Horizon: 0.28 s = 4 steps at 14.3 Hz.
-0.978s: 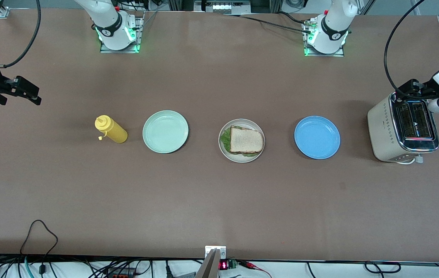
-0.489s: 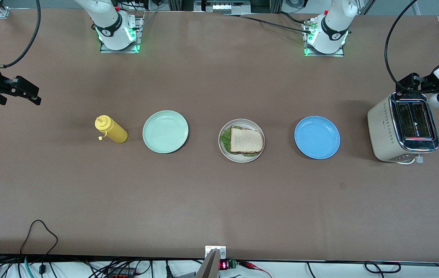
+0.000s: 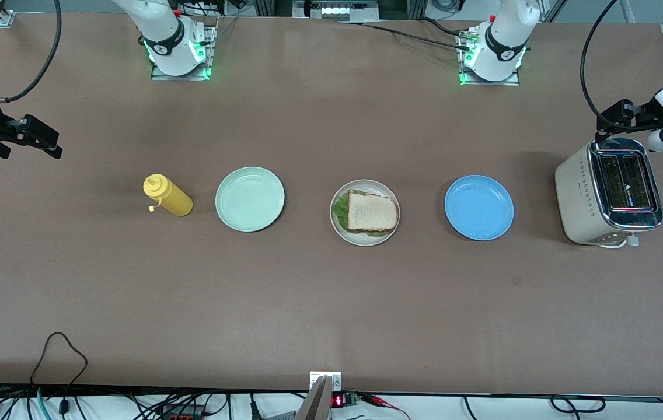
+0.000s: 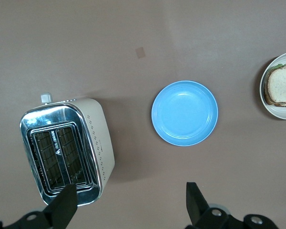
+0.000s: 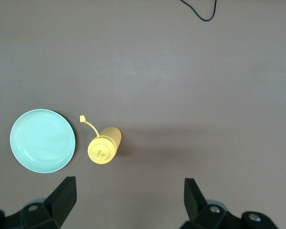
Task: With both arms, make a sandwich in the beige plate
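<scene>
The sandwich (image 3: 371, 211) lies on the beige plate (image 3: 365, 240) in the middle of the table: a bread slice on top, green lettuce showing at its edge. It also shows at the edge of the left wrist view (image 4: 282, 86). My left gripper (image 3: 611, 119) is open and empty, up over the table beside the toaster (image 3: 609, 198); in its wrist view (image 4: 131, 202) the jaws stand wide apart. My right gripper (image 3: 39, 140) is open and empty, up over the table at the right arm's end; it also shows in its own wrist view (image 5: 128, 198).
A mint-green plate (image 3: 250, 199) and a yellow squeeze bottle (image 3: 168, 196) stand toward the right arm's end. A blue plate (image 3: 478, 207) lies between the beige plate and the toaster. Cables run along the table edge nearest the front camera.
My left gripper has drawn up and away from the top of the toaster, toward the arm bases. The right arm has not moved.
</scene>
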{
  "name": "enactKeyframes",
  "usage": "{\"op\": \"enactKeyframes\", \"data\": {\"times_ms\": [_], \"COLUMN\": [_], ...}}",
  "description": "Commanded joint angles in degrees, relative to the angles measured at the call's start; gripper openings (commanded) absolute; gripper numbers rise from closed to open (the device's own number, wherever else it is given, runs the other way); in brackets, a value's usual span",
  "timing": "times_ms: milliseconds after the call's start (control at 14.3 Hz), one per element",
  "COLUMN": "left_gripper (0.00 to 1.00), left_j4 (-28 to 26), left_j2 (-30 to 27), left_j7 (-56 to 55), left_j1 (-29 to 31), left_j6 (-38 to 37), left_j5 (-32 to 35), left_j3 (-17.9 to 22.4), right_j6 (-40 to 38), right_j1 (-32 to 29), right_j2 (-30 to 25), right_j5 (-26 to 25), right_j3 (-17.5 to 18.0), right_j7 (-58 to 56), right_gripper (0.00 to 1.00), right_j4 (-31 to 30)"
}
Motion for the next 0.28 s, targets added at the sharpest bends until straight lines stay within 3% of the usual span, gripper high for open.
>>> {"op": "enactKeyframes", "data": {"times_ms": [0,210], "left_gripper": [1.0,1.0], "left_j4": [-0.6,0.0], "left_j2": [-1.0,-0.8], "left_j7": [-0.9,-1.9], "left_j1": [-0.4,-0.5], "left_j6": [-0.6,-1.2], "left_j5": [-0.6,-0.6], "left_j3": [0.1,0.2], "right_j6": [-0.9,-0.9], "right_j1": [-0.5,-0.5], "right_j2": [0.4,0.4], "right_j5": [-0.7,-0.7], "right_j3": [0.4,0.4], "right_j7": [-0.3,-0.3], "right_gripper": [1.0,1.0], "right_j4": [1.1,1.1]}}
